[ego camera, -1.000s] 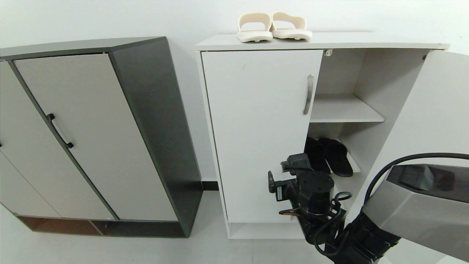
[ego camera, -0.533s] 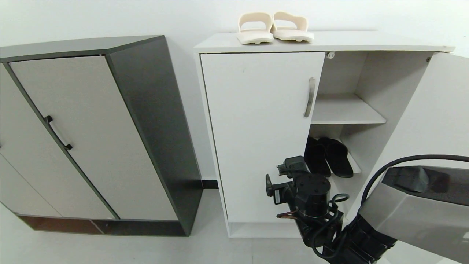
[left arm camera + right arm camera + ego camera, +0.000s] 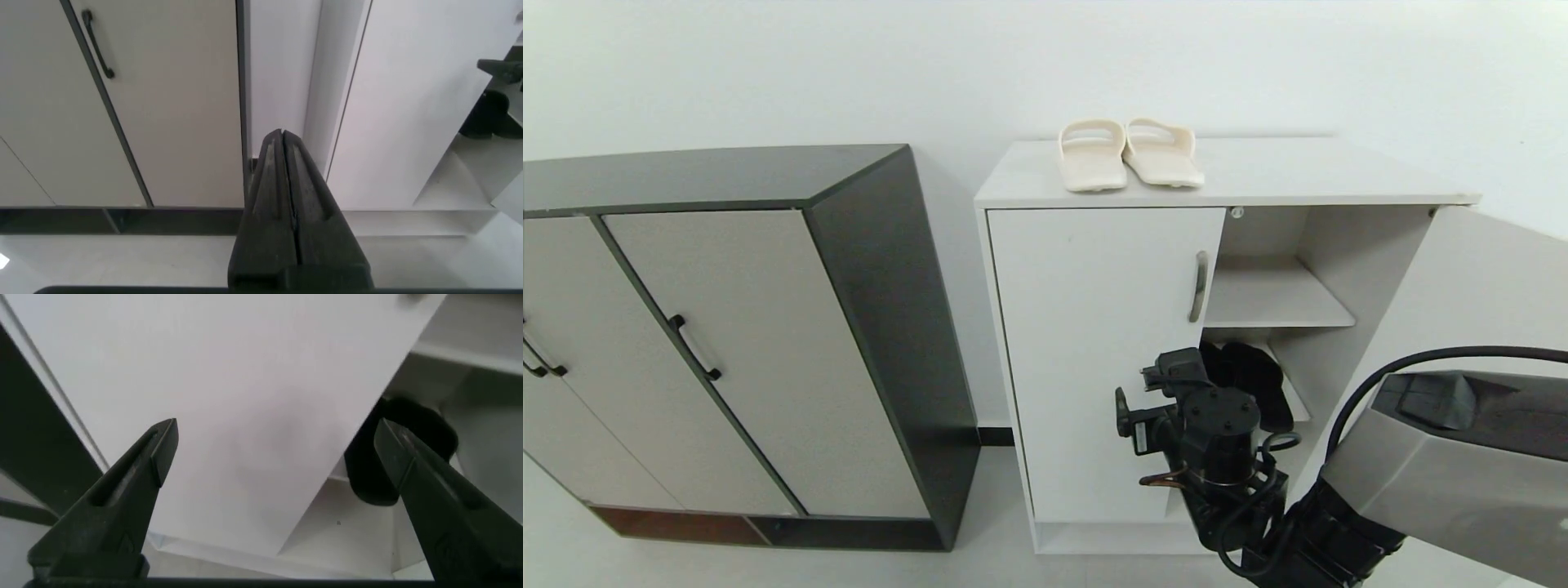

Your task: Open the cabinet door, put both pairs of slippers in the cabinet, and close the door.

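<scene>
From the head camera I see the white cabinet (image 3: 1298,175) with its right door (image 3: 1478,294) swung open and its left door (image 3: 1094,351) closed. The cream slippers (image 3: 1092,159) sit side by side on the cabinet top. The black slippers (image 3: 1258,376) lie on the lower shelf inside, partly hidden behind my right arm (image 3: 1217,441). A dark cabinet (image 3: 882,327) stands just to the left, its doors closed.

On the left wrist camera, the left gripper (image 3: 283,196) has its fingers pressed together with nothing between them.

On the right wrist camera, the right gripper (image 3: 278,449) is spread wide and empty, facing the closed left door (image 3: 245,400), with the black slippers (image 3: 364,469) past its edge.
</scene>
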Available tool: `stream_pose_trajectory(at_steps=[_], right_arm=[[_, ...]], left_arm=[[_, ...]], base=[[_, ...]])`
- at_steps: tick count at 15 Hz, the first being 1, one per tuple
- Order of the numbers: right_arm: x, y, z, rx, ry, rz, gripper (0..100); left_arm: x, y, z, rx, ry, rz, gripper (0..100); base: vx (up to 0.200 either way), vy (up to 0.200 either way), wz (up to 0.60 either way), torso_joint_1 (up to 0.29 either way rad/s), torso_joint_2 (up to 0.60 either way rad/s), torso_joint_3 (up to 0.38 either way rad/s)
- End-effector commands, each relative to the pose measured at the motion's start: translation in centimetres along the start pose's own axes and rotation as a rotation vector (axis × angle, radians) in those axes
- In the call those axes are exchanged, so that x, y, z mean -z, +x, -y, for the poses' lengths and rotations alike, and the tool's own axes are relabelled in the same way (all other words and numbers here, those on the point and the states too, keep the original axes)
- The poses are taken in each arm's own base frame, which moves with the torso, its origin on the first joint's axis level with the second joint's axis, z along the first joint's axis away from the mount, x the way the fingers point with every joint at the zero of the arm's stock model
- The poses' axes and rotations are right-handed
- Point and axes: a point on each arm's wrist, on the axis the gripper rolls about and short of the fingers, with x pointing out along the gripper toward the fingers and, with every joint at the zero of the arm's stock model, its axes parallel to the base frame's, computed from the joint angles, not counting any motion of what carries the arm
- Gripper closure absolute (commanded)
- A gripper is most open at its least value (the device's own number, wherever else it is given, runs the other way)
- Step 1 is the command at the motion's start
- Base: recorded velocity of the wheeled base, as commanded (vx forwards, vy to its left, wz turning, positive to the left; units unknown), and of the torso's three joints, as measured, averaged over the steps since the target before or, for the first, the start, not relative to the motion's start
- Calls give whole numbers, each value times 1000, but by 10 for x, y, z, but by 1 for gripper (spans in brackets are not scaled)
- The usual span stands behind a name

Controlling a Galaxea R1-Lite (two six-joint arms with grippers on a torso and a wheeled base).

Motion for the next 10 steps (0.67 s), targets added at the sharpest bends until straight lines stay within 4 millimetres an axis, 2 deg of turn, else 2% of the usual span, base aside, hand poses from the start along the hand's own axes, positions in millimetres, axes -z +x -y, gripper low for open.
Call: stream_pose_trajectory(at_steps=[1, 10], right_arm=[[1, 0, 0, 0, -2, -3, 0], [1, -1, 0, -1, -8, -4, 0]], left_arm=[[0, 0, 0, -1, 0, -1, 100], [0, 0, 0, -1, 0, -1, 100]], base=[[0, 0, 0, 134, -461, -325], [0, 0, 0, 174, -487, -314]])
